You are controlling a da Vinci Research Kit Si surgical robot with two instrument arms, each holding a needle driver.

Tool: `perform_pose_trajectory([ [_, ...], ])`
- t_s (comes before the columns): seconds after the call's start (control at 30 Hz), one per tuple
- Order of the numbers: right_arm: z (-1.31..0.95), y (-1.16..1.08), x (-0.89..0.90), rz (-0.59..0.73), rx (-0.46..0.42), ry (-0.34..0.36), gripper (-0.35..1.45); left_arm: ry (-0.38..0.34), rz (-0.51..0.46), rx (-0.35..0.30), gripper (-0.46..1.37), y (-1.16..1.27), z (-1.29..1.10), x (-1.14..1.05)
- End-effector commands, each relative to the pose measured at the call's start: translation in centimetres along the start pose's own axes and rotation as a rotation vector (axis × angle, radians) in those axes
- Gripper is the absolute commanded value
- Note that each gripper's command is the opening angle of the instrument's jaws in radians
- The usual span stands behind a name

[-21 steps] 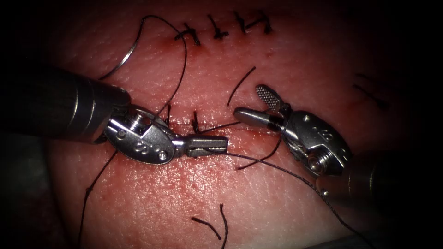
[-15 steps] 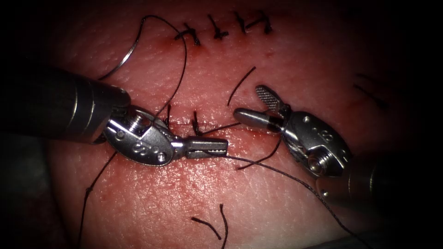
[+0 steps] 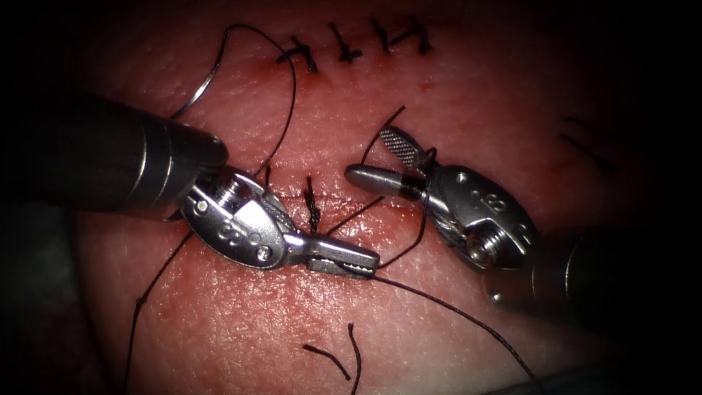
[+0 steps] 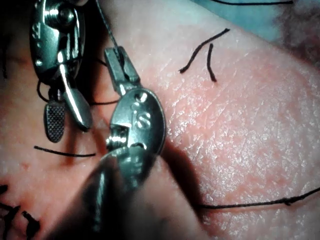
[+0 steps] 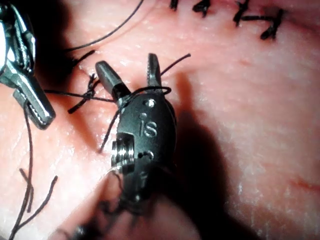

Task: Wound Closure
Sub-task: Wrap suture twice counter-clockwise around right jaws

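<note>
1. Since the earlier frames, the left arm's steel needle driver has been shifted rightward and lower, and the right arm's steel needle driver has been moved left and upward.
2. The left tool's jaws are seen pressed together on the dark braided thread at their tip.
3. The right tool's jaws are seen spread apart with nothing between them; thread is looped around its neck.
4. The thin curved silver needle is seen lying free on the pink tissue, at upper left, not held.
5. A dark knot is seen at the cut, between the tools.
6. Cut thread ends are seen lying on the tissue below.
</note>
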Motion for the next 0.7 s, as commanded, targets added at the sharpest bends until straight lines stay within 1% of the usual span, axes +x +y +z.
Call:
perform_pose_trajectory([
  [0.03,0.01,0.01,0.0,-0.006,0.013,-0.008,0.82,0.02,-0.011,-0.016,-0.35,-0.02,-0.01,-0.02],
  [0.1,0.03,0.01,0.0,-0.017,0.036,-0.021,0.81,0.066,-0.025,-0.033,-0.35,-0.06,-0.03,-0.01],
  [0.23,0.07,0.02,-0.02,-0.028,0.076,-0.044,0.76,0.112,-0.042,-0.064,-0.35,-0.13,-0.05,0.01],
  [0.33,0.1,0.0,-0.06,-0.039,0.118,-0.051,0.52,0.16,-0.053,-0.069,-0.35,-0.19,-0.05,0.02],
  [0.37,0.11,-0.01,-0.08,-0.042,0.133,-0.051,0.41,0.169,-0.053,-0.072,-0.35,-0.2,-0.05,0.02],
  [0.4,0.12,-0.02,-0.09,-0.046,0.163,-0.053,0.01,0.188,-0.055,-0.075,-0.35,-0.22,-0.05,0.02],
  [0.43,0.12,-0.02,-0.1,-0.049,0.188,-0.058,-0.34,0.195,-0.056,-0.076,-0.35,-0.23,-0.05,0.02],
  [0.53,0.16,-0.04,-0.14,-0.084,0.246,-0.076,-0.35,0.247,-0.062,-0.094,-0.35,-0.3,-0.05,0.02],
  [0.6,0.19,-0.05,-0.17,-0.11,0.286,-0.096,-0.35,0.295,-0.074,-0.099,-0.35,-0.37,-0.04,0.01],
  [0.63,0.2,-0.06,-0.18,-0.122,0.303,-0.102,-0.35,0.306,-0.076,-0.106,-0.35,-0.39,-0.04,0.0],
  [0.7,0.23,-0.08,-0.2,-0.146,0.362,-0.109,-0.35,0.336,-0.093,-0.121,-0.35,-0.44,-0.03,0.0],
])
